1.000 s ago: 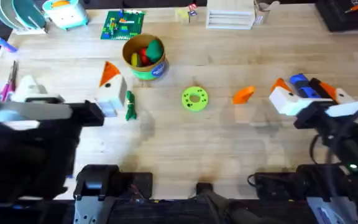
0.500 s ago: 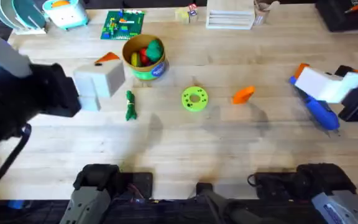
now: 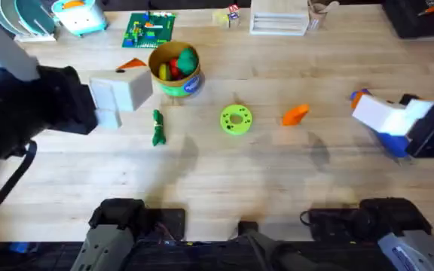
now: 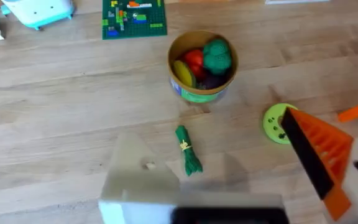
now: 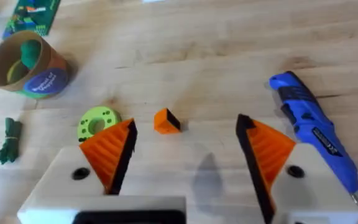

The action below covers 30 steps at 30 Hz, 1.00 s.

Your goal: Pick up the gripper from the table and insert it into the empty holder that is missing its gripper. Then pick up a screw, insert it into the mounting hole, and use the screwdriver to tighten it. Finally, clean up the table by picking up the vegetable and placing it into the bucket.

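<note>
The orange gripper (image 3: 295,114) lies loose on the table (image 3: 224,173), right of a green disc (image 3: 236,120); the right wrist view shows the gripper (image 5: 166,121) just ahead of my open right gripper (image 5: 186,122). Both right fingers carry orange pads (image 5: 109,152). The blue screwdriver (image 5: 316,137) lies beside my right gripper (image 3: 364,113). My left gripper (image 4: 209,127) is open: one finger is the bare white holder (image 4: 138,177), the other has an orange pad (image 4: 319,152). A green vegetable (image 3: 157,128) lies near the yellow bucket (image 3: 175,69), close to my left gripper (image 3: 126,89).
The bucket (image 4: 202,65) holds toy produce. At the far edge stand a green brick plate (image 3: 149,30), a white rack (image 3: 277,19) and a teal and white box (image 3: 77,15). Bare wood stretches along the near middle of the table.
My left gripper has risen and drawn back from the vegetable toward the far left. My right gripper has lifted and shifted right, uncovering part of the screwdriver.
</note>
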Tool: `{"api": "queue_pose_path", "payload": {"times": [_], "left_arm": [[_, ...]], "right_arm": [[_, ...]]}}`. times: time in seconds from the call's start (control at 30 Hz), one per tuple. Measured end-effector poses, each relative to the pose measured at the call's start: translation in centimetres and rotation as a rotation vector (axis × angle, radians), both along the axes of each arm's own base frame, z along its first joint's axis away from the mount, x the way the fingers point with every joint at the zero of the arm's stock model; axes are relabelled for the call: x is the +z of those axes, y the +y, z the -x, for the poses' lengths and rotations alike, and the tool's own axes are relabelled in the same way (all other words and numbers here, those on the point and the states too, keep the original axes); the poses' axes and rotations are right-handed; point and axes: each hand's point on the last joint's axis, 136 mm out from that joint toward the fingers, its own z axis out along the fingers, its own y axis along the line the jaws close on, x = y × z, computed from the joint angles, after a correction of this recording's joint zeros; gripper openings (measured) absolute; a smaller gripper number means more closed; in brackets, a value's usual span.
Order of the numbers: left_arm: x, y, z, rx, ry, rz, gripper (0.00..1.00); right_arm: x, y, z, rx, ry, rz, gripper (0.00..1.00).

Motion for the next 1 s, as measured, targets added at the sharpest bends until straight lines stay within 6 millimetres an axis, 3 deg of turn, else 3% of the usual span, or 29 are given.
{"api": "queue_pose_path", "payload": {"times": [0.37,0.73,0.9,1.0], "left_arm": [[0.1,-0.3,0.0,-0.017,-0.001,0.011,0.992],[-1.8,-1.0,1.5,-0.050,0.097,0.035,0.992],[0.7,-2.5,-0.5,-0.147,-0.051,0.041,0.992],[0.5,-3.7,-2.1,-0.227,-0.121,0.052,0.992]], "right_arm": [[-4.7,0.0,4.3,0.000,0.262,0.001,0.992],[-4.8,0.0,4.4,0.000,0.267,0.001,0.994],[-4.8,0.0,4.4,0.000,0.267,0.001,0.994],[-4.8,0.0,4.4,0.000,0.267,0.001,0.994]]}}
